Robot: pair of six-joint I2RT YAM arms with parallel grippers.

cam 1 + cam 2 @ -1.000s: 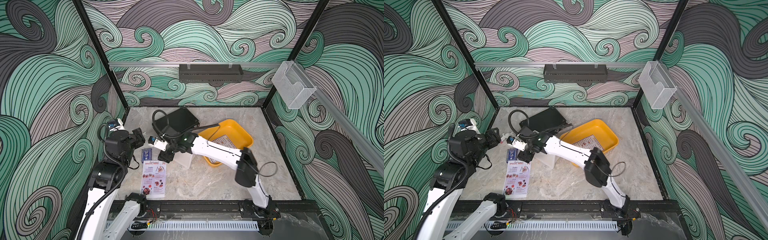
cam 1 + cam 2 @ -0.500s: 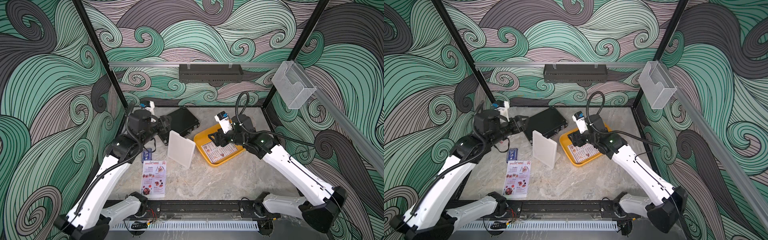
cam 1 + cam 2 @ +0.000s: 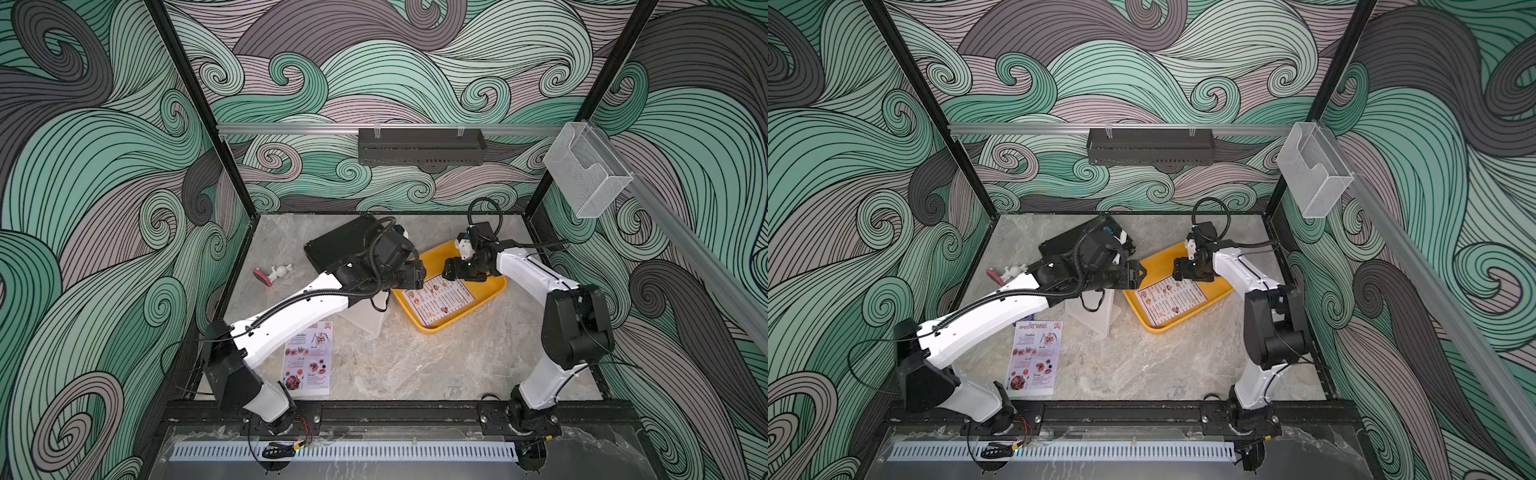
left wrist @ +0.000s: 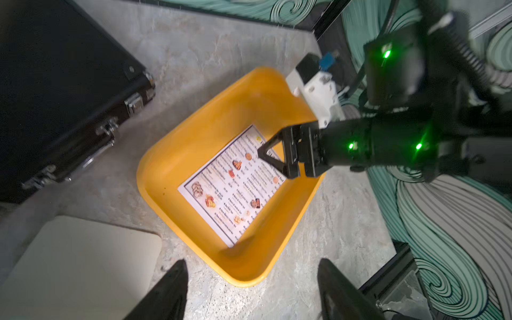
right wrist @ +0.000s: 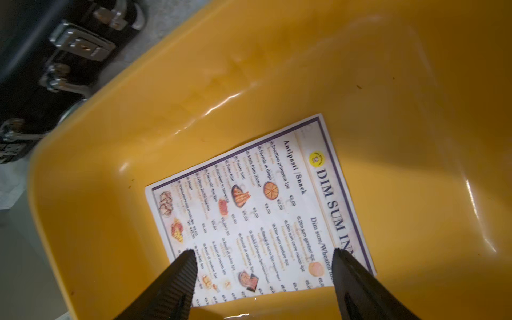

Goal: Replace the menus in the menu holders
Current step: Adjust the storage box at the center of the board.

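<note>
The white "Dim Sum Inn" menu [image 3: 440, 297] [image 3: 1171, 301] [image 4: 235, 182] [image 5: 249, 210] lies flat in a yellow tray [image 3: 428, 328] [image 3: 1158, 330] [image 4: 155, 177] [image 5: 110, 138]. My right gripper [image 3: 446, 270] [image 3: 1177, 270] [image 5: 263, 255] hovers open just over that sheet, holding nothing. My left gripper [image 3: 420, 275] [image 3: 1140, 274] [image 4: 252, 263] stands open and empty beside the tray's left corner. The pinkish "Special Menu" [image 3: 309, 359] [image 3: 1034, 357] lies on the table near the front. The translucent white menu holder [image 3: 365, 320] [image 3: 1096, 311] [image 4: 74, 266] sits partly hidden under my left arm.
A black briefcase [image 3: 336, 249] [image 3: 1063, 245] [image 4: 55, 97] lies at the back, close to the tray. A small white figurine with a red base [image 3: 274, 273] [image 3: 1005, 272] is at the left wall. A clear box [image 3: 586, 174] and a black rack [image 3: 419, 145] hang on the walls.
My left arm has swung right from the briefcase to the tray, now covering part of the holder. My right arm has drawn back and its gripper has come down over the tray's menu.
</note>
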